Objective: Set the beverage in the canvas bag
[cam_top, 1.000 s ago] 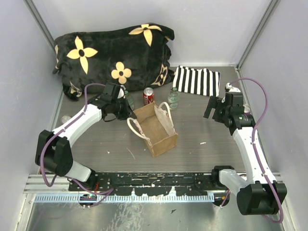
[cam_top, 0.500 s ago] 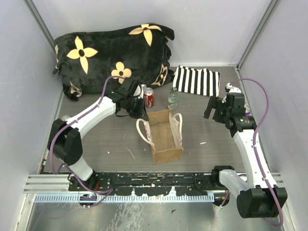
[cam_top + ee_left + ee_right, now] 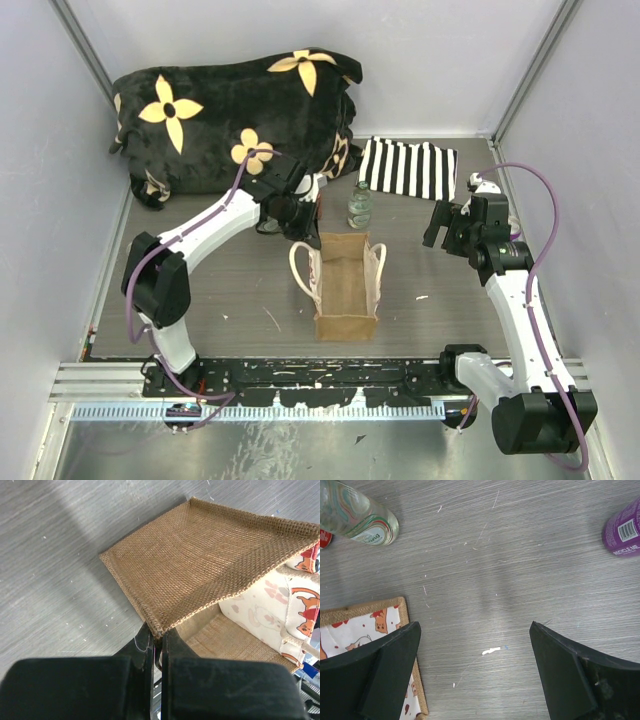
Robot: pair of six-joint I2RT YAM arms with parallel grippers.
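The tan canvas bag [image 3: 345, 290] stands open mid-table, cream handles to either side. My left gripper [image 3: 303, 215] is at its far left corner, shut on the rim; the left wrist view shows the jaws [image 3: 157, 636] pinching the woven edge of the bag [image 3: 200, 560]. A clear glass bottle [image 3: 359, 205] stands just behind the bag and also shows in the right wrist view [image 3: 362, 520]. A sliver of a red can [image 3: 323, 538] shows beside it; from above it is hidden by the left wrist. My right gripper [image 3: 445, 225] is open and empty to the bag's right [image 3: 474, 630].
A purple can [image 3: 624, 527] stands by the right gripper. A black-and-white striped cloth [image 3: 408, 168] lies at the back right. A black blanket with yellow flowers [image 3: 230, 110] fills the back left. White walls close in the table.
My left gripper has swung right, holding the bag's rim, and the bag has slid right and turned square to the table. The red can is now covered by the left wrist. The right arm is unmoved.
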